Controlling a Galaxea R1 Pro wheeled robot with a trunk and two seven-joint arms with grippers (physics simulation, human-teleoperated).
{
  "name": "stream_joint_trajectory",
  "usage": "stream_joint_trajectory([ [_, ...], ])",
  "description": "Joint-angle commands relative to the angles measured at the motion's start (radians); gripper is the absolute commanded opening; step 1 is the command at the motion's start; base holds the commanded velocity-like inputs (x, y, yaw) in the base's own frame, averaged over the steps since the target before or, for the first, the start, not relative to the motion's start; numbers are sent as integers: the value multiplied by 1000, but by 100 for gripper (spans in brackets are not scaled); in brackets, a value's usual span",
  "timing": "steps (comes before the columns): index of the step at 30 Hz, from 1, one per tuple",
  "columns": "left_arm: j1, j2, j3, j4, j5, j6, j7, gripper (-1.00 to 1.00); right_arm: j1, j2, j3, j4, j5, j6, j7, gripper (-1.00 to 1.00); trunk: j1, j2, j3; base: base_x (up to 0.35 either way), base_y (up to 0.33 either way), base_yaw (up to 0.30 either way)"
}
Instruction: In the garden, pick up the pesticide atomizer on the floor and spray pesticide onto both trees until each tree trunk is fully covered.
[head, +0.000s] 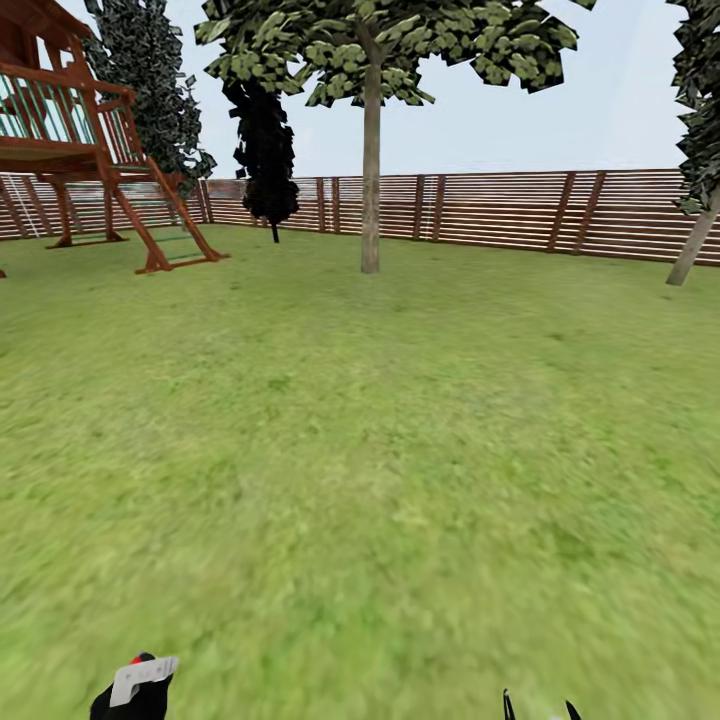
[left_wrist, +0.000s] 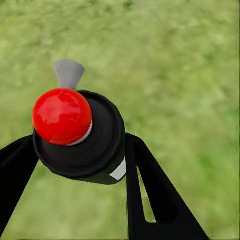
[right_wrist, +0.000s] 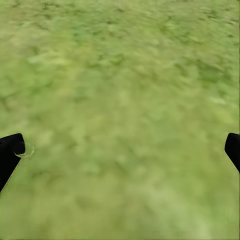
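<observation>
Green lawn lies open ahead of me to the slatted fence, with two pale trunks before it: one centre, one leaning at right. A wooden play tower stands far left. My left gripper clamps the black atomizer, red-capped. My right gripper hangs wide apart, holding nothing, over grass.

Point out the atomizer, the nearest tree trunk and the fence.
atomizer (left_wrist: 82, 142): left wrist view, black body below the red cap.
tree trunk (head: 371, 190): head view, mid-trunk.
fence (head: 500, 212): head view, horizontal slats.
</observation>
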Motion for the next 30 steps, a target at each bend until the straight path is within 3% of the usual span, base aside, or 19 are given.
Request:
stream_joint_trajectory([
  [1, 0, 0, 0, 0, 0, 0, -1, -100, 0, 0, 0, 0, 0, 0, 0, 100, 0, 0, 0, 340, 0, 0],
  [30, -1, 0, 0, -2, 0, 1, -2, -100, 0, 0, 0, 0, 0, 0, 0, 100, 0, 0, 0, 340, 0, 0],
])
